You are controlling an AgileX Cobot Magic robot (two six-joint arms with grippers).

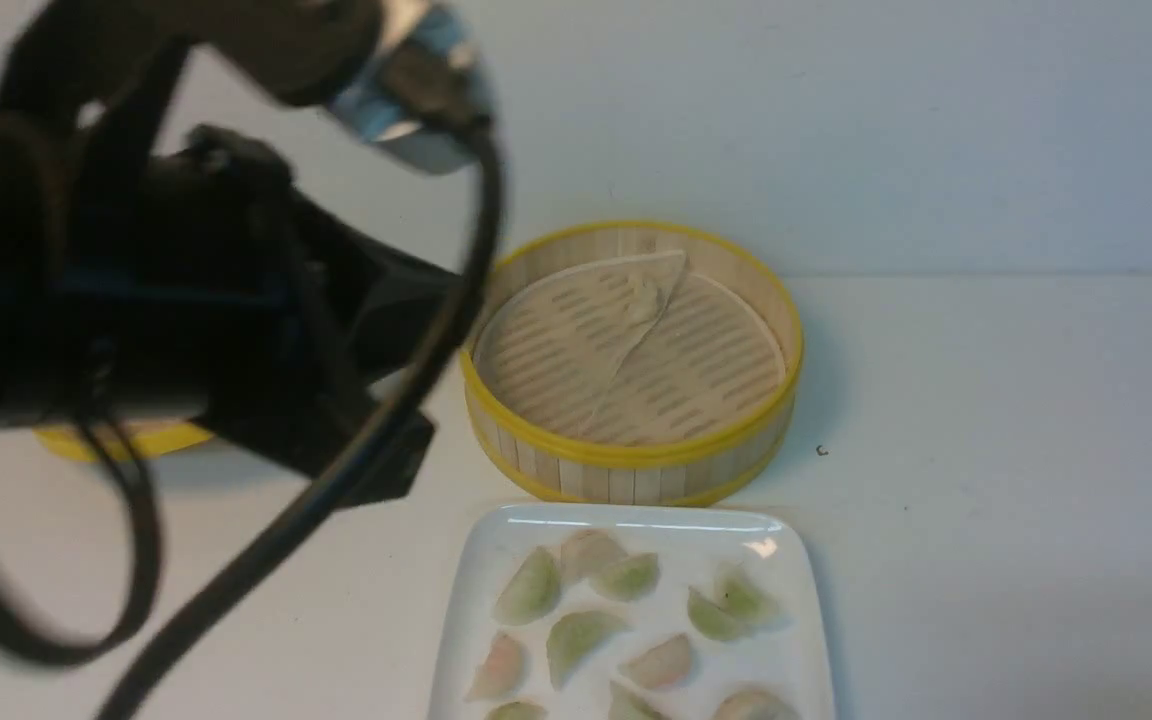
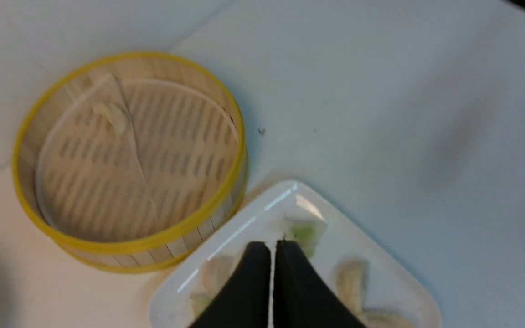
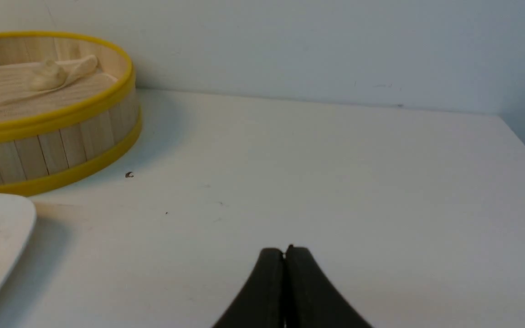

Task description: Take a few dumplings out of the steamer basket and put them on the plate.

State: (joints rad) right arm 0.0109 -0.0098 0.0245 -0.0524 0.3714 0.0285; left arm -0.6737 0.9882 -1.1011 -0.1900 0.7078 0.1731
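My left gripper is clenched, the two black fingers pressed tip to tip with only a hairline between them and nothing caught there, hanging above the far part of the plate. Right past my fingertips lies a pale green dumpling, with a whitish one to one side and another on the other. From the front my left arm looms big, dark and blurred across the left of the picture, its cable looping down. The dumplings are spread over the glossy white plate, green ones and pinkish ones mixed, near me on the white table. Just beyond the plate stands the steamer basket, almost touching its far edge; its slotted floor shows only the folded liner, with a small pale lump at the fold that I cannot identify. A strip of yellow rim peeks out under my left arm. My right gripper is clamped shut too, empty, over bare table well to the right of basket and plate.
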